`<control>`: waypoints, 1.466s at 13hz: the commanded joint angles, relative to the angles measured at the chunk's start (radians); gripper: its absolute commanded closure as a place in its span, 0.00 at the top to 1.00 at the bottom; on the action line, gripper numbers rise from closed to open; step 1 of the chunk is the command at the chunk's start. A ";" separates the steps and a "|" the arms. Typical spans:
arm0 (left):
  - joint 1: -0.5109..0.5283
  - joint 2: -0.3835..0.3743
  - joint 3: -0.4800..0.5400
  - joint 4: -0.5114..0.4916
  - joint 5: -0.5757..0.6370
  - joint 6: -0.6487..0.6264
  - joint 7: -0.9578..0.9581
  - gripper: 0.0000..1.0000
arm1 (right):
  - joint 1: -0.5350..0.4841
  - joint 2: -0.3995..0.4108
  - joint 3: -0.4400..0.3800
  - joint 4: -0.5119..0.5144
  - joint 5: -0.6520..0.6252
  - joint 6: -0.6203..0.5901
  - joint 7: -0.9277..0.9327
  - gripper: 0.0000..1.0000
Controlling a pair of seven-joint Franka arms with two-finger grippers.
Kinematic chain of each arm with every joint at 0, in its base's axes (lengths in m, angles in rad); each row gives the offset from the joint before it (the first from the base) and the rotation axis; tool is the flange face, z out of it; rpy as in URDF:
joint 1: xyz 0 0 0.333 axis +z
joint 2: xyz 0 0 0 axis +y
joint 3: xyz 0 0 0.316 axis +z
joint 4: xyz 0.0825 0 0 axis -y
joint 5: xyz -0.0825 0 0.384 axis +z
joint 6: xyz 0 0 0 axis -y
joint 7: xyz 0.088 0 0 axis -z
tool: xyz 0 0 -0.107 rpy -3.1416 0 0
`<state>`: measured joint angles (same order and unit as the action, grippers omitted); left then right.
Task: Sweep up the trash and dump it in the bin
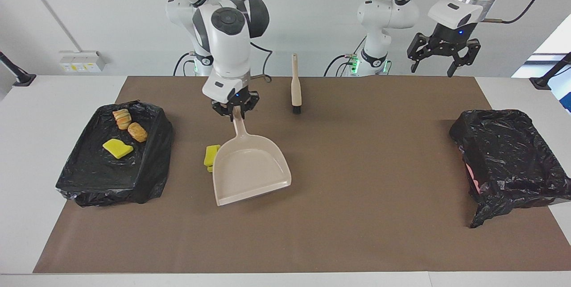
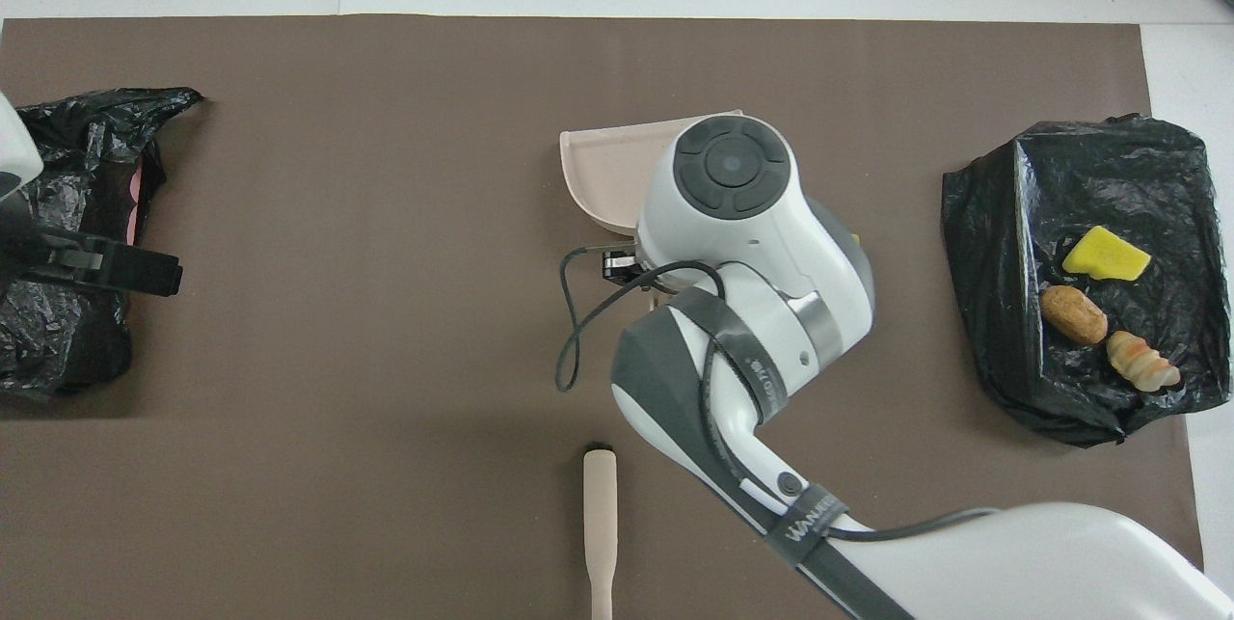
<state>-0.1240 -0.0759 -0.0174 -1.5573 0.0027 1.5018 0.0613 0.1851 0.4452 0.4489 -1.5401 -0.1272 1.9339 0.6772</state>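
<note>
Both arms are glossy white with rounded shells and dark grey joint caps; the cap above the right gripper point(image 1: 235, 109) carries a ring of round buttons. A grey band with white lettering wraps the link farther up that arm. Black cables loop loosely from each wrist. Each white wrist block just above the fingers shows a small blue light. The left gripper point(image 1: 444, 57) is black, skeletal linkage. Green lights glow at the arm bases.
</note>
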 commanded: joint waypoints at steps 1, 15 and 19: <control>0.086 0.022 -0.029 0.049 -0.050 -0.041 0.011 1.00 | 0.056 0.118 -0.007 0.109 0.006 0.069 0.113 0.00; 0.081 -0.007 -0.027 0.028 -0.050 -0.068 -0.003 1.00 | 0.027 0.113 -0.001 -0.018 0.015 0.189 0.082 1.00; 0.083 -0.004 -0.027 0.031 -0.043 -0.065 0.009 1.00 | 0.016 0.015 0.002 -0.018 0.017 0.047 0.022 1.00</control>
<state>-0.0570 -0.0792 -0.0347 -1.5432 -0.0360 1.4539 0.0641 0.2142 0.5470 0.4374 -1.5347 -0.1286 2.0490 0.7329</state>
